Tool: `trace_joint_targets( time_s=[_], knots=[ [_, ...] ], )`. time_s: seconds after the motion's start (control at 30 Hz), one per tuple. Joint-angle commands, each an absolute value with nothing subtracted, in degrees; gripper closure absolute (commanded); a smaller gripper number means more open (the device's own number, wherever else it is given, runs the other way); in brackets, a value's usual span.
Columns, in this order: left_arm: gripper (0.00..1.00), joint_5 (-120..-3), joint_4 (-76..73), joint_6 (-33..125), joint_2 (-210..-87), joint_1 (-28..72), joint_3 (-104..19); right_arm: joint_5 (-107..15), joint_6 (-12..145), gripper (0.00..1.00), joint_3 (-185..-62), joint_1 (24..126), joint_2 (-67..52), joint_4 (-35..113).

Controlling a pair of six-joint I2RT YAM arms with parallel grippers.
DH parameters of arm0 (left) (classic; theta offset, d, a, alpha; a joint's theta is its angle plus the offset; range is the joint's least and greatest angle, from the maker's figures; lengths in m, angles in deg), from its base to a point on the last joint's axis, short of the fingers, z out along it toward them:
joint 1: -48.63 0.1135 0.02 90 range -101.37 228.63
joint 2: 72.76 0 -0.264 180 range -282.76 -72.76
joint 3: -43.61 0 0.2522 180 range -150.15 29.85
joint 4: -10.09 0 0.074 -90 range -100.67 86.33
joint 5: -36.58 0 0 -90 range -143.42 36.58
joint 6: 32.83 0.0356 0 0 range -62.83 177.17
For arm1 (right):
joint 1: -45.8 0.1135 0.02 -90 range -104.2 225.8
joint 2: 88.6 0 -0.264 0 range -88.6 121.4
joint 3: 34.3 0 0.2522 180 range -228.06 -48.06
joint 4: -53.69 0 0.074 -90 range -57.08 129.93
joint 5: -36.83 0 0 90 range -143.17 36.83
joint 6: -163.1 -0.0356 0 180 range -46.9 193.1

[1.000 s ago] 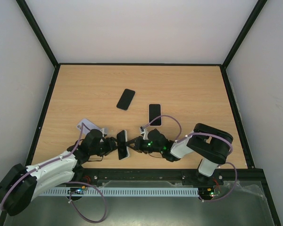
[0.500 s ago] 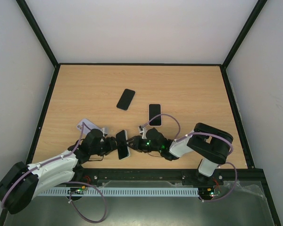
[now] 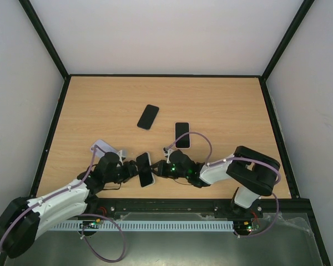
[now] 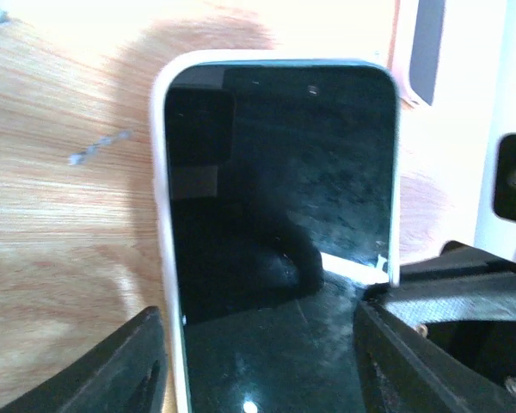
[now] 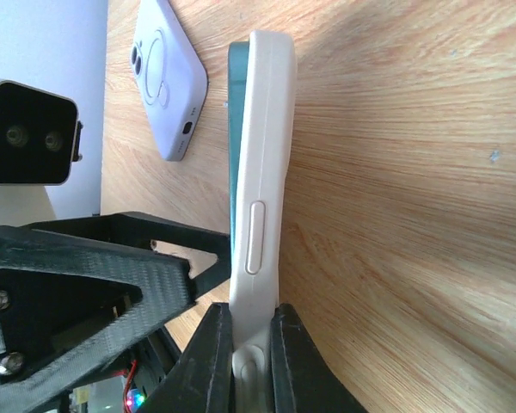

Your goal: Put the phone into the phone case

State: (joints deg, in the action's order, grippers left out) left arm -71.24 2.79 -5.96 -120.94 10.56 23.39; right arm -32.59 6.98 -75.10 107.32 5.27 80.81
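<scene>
A black-screened phone with a teal edge sits inside a white phone case. The pair is held up at a tilt near the table's front edge, between both grippers. My right gripper is shut on the case's edge, by its side button. It shows from above to the right of the phone. My left gripper is part open in front of the phone's screen. From above it is on the phone's left.
A lilac case lies left of the left gripper and also shows in the right wrist view. A black phone and a white-edged phone lie further back on the wooden table. Black frame rails border the table.
The held phone has turned and risen a little, so more of its dark face shows from above. Both grippers shifted slightly with it and the right one kept its hold.
</scene>
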Motion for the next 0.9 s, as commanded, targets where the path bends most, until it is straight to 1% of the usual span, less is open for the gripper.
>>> trace_joint_targets(
  time_s=[0.0,0.13,0.33,0.5,0.7,0.77,0.87],
  knots=[
    [0.37,-73.5,2.1,-6.5,-116.5,11.1,24.2,-34.6,7.4,0.98,-74.4,107.5,2.1,83.9],
    [0.32,-75.8,3.0,-7.4,-110.5,11.9,25.0,-33.1,5.1,0.98,-71.8,107.5,-0.6,90.6],
    [0.3,-78.7,3.6,-9.4,-102.4,13.3,25.1,-33.6,4.9,0.98,-69.3,107.4,-11.2,91.2],
    [0.3,-81.7,8.3,-11.0,-98.6,13.4,25.2,-34.1,4.3,0.98,-67.3,107.4,-17.7,92.3],
    [0.4,-85.0,20.6,-16.4,-96.8,13.4,27.0,-30.7,0.9,0.98,-66.5,107.4,-18.1,100.0],
    [0.48,-85.3,21.6,-17.0,-96.6,13.4,27.1,-30.4,0.6,0.98,-66.7,107.4,-17.8,100.6],
    [0.64,-85.6,21.9,-17.6,-96.6,13.4,27.0,-30.9,0.7,0.98,-66.3,107.4,-17.8,100.5]
  ],
)
